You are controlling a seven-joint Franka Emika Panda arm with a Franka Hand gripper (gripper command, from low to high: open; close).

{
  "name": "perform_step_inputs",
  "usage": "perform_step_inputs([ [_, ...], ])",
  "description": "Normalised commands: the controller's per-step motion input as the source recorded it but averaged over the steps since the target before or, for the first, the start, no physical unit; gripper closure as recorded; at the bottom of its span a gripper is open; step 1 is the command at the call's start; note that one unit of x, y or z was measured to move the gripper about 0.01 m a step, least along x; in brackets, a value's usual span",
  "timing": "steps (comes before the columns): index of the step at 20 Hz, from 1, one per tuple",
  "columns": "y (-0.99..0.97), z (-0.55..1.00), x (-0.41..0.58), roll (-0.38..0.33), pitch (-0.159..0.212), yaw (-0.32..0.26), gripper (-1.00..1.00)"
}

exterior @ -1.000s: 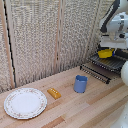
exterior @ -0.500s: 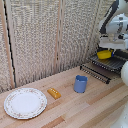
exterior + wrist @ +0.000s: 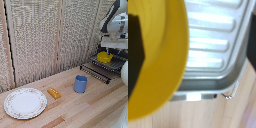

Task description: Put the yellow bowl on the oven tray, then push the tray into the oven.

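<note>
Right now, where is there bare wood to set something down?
Free: bare wood between the white plate and blue cup, apart from the orange block, and the strip nearer the camera. Crowded: the exterior view's right, around the baking sheet, yellow dish and pincer.

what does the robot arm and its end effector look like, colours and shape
The arm is glossy white with rounded, bulky segments and darker grey at the joints. The end effector hangs from a boxy white wrist block. In the wrist view its fingers show only as dark, blurred blocks; no markings are legible.
</note>
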Motion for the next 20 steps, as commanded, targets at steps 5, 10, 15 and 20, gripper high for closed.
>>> perform_step_inputs([
  [5, 0.37, 0.61, -0.176, -0.022, 0.002, 0.156, -1.0],
  [10, 0.27, 0.25, 0.235, 0.0, 0.0, 0.221, -1.0],
  [15, 0.23, 0.23, 0.348, -0.149, -0.017, 0.162, -1.0],
  [20, 0.1, 0.18, 0.201, -0.355, -0.02, 0.113, -1.0],
])
